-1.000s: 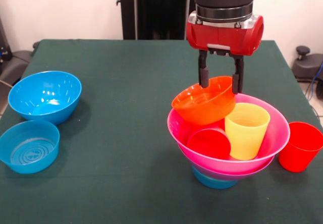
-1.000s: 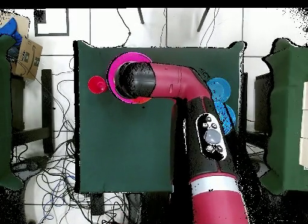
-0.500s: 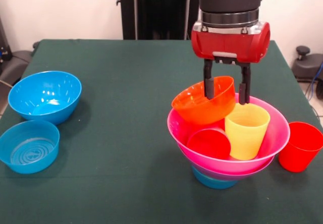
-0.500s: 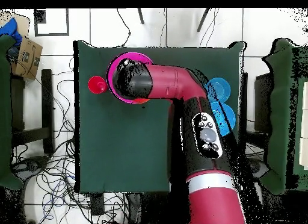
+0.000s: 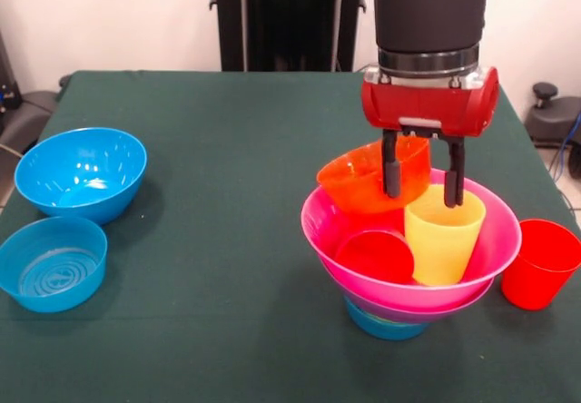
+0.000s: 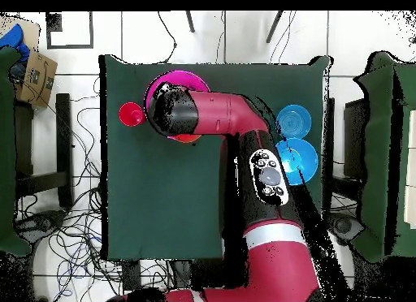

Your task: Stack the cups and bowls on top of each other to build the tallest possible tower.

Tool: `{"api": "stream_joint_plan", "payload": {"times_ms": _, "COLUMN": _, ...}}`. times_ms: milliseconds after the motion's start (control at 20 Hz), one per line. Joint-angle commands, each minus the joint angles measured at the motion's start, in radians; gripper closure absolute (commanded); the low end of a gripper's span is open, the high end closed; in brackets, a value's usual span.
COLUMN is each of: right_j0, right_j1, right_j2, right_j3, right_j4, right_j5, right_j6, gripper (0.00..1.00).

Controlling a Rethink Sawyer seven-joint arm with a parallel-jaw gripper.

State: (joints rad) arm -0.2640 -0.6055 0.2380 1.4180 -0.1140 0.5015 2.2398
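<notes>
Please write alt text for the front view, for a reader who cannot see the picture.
A red robot pincer is open in front of a tilted orange bowl above a wide pink bowl, which holds a yellow cup and a red cup and sits on a small blue bowl. Another red cup stands beside this stack, and two more blue bowls sit apart on the green table.

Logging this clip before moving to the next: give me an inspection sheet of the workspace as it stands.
Surface: green cloth table.
Job's things: wide pink plastic bowl holds yellow cup, red cup on its side and tilted orange bowl; small blue bowl beneath; second red cup alongside; two blue bowls apart.
Clutter: nothing seen.
Gripper: gripper open in front of orange bowl.
Cables: tangled on floor.
Surroundings: cardboard box.
</notes>
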Motion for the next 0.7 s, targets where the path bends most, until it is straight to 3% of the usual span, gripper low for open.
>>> {"api": "stream_joint_plan", "payload": {"times_ms": 50, "right_j0": 0.025, "right_j1": 0.089, "right_j2": -0.028, "right_j3": 0.046, "right_j4": -0.012, "right_j5": -0.042, "right_j6": 0.104, "gripper": 0.00}}
{"api": "stream_joint_plan", "payload": {"times_ms": 250, "right_j0": 0.026, "right_j1": 0.063, "right_j2": -0.041, "right_j3": 0.061, "right_j4": -0.016, "right_j5": -0.009, "right_j6": 0.081, "gripper": 0.00}}
{"api": "stream_joint_plan", "payload": {"times_ms": 500, "right_j0": 0.036, "right_j1": -0.117, "right_j2": -0.068, "right_j3": 0.093, "right_j4": 0.020, "right_j5": 0.198, "right_j6": 0.048, "gripper": 0.00}}
{"api": "stream_joint_plan", "payload": {"times_ms": 700, "right_j0": 0.042, "right_j1": -0.202, "right_j2": -0.081, "right_j3": 0.064, "right_j4": 0.040, "right_j5": 0.340, "right_j6": 0.037, "gripper": 0.00}}
